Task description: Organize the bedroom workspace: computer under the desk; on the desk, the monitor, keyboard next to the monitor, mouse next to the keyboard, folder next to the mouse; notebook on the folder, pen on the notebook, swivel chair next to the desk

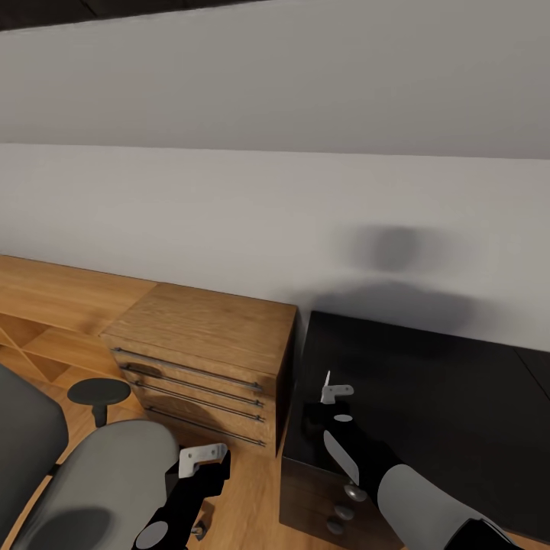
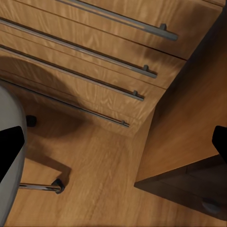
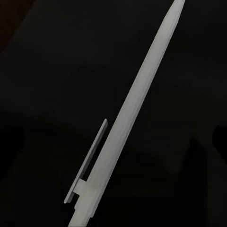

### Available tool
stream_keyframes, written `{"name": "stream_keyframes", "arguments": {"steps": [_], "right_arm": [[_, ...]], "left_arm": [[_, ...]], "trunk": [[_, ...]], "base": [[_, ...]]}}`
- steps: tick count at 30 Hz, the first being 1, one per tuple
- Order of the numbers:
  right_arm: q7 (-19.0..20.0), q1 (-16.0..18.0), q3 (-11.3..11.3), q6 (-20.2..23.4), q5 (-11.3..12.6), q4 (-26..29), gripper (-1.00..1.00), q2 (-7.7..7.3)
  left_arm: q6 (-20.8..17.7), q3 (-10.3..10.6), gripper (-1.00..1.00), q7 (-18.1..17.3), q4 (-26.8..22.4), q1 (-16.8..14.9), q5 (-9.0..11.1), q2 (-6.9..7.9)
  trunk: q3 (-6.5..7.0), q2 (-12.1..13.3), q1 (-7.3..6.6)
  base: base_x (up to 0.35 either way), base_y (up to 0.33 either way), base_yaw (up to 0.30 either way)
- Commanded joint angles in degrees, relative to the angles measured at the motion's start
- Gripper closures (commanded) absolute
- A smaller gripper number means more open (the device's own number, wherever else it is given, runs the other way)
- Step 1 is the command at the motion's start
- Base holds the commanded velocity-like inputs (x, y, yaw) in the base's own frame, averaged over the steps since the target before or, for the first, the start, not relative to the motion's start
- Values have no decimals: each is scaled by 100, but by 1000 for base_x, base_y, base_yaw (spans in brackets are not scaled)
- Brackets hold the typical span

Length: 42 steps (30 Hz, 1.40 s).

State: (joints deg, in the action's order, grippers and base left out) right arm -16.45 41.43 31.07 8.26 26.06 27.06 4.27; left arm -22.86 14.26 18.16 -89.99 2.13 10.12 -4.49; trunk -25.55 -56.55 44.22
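Head view: right pincer (image 1: pixel 334 392) over near-left corner of black desk (image 1: pixel 458 397), white pen (image 1: pixel 328 380) lying flat beneath its tips, not held. Swivel chair (image 1: pixel 99 481) left of desk; left pincer (image 1: pixel 202 458) beside seat, opening hard to judge.

Left wrist view: wooden chest (image 2: pixel 94 61), plank floor (image 2: pixel 94 179), nothing between tips.

Right wrist view: pen (image 3: pixel 127 127) close against desk. Judged light, stiff, slick; mid-barrel hold best.

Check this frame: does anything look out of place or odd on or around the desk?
Yes. The right gripper is open over the pen on the black desk, yet no folder or notebook shows on the visible desk top to stack it on. The wooden chest and swivel chair look undisturbed.
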Motion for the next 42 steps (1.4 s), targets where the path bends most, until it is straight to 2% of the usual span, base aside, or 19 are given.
{"name": "stream_keyframes", "arguments": {"steps": [1,5,13,22,23,42], "right_arm": [[-51,6,48,27,39,10,-100,-5],[-51,6,48,27,39,10,-100,-5],[-51,6,48,27,39,10,-100,-5],[-51,6,48,27,39,10,-100,-5],[-51,6,48,27,39,10,100,-5],[-57,6,39,33,52,36,100,-12]], "left_arm": [[-17,7,-100,47,-10,1,60,1],[-17,5,-100,47,-10,-1,60,1],[-17,-9,-100,54,-10,-2,60,1],[-17,-11,-100,52,-10,2,60,1],[-17,-11,-100,51,-10,1,60,1],[-18,-11,-100,47,0,1,69,1]], "trunk": [[-5,-4,1],[-5,-4,1],[-149,-325,177],[-149,-325,177],[-149,-325,177],[-149,-325,177]], "base": [[0,0,0],[0,0,0],[0,0,0],[0,0,0],[0,0,0],[0,0,0]]}}
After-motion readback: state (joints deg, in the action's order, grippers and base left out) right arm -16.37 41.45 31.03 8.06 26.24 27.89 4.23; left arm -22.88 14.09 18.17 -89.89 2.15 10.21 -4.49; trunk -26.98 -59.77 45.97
